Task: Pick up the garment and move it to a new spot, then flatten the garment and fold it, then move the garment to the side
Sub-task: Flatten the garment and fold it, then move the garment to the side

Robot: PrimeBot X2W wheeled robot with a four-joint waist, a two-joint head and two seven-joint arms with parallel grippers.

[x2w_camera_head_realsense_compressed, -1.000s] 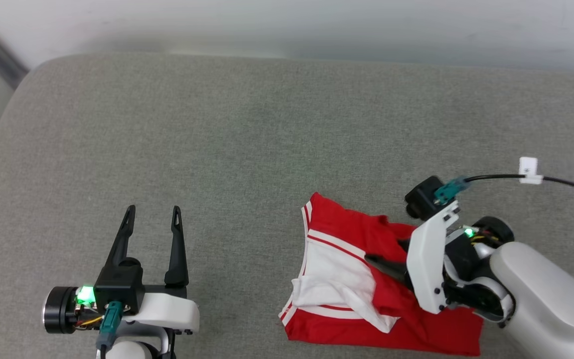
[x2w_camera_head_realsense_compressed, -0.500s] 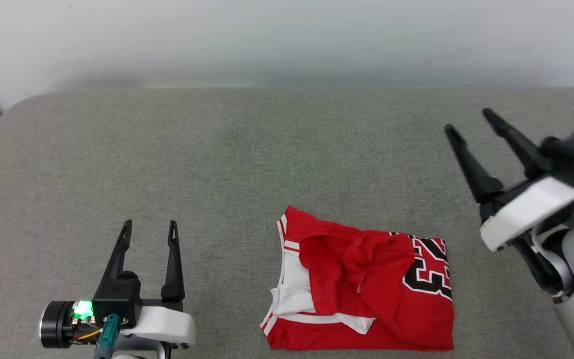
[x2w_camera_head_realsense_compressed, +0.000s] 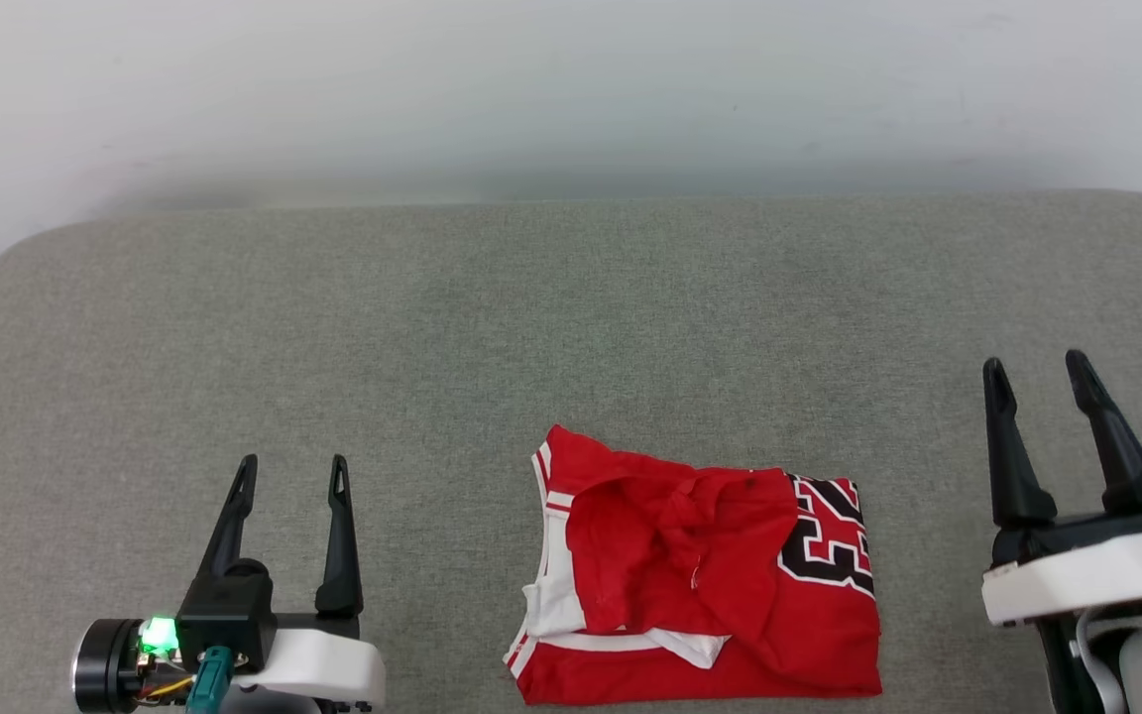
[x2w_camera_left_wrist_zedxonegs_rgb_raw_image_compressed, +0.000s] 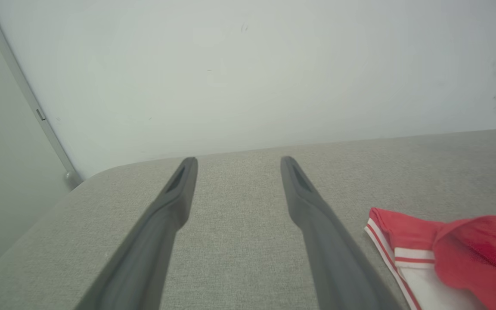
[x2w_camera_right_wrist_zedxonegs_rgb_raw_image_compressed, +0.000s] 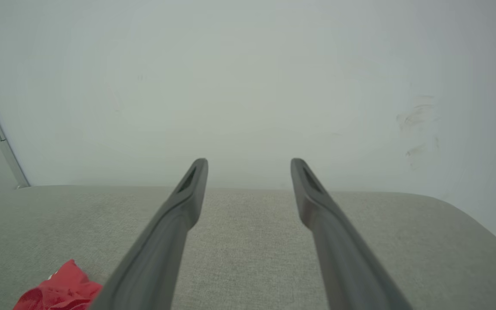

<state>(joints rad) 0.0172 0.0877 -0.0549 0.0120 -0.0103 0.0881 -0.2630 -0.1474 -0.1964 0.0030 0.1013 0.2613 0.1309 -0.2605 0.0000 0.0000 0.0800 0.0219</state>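
Lying folded on grey cushion (x2w_camera_head_realsense_compressed: 432, 317), near front edge, slightly right of centre: garment (x2w_camera_head_realsense_compressed: 700, 565). Red, with white sleeve and striped trim toward left end, black "23" lettering at right end, top layer rumpled. Left gripper (x2w_camera_head_realsense_compressed: 293, 463) over front-left of cushion, jaws spread wide, nothing held, well apart from garment. Right gripper (x2w_camera_head_realsense_compressed: 1034, 362) over front-right, jaws spread wide, nothing held, near garment's right end, not touching. Pale wall (x2w_camera_head_realsense_compressed: 571, 89) behind far edge.
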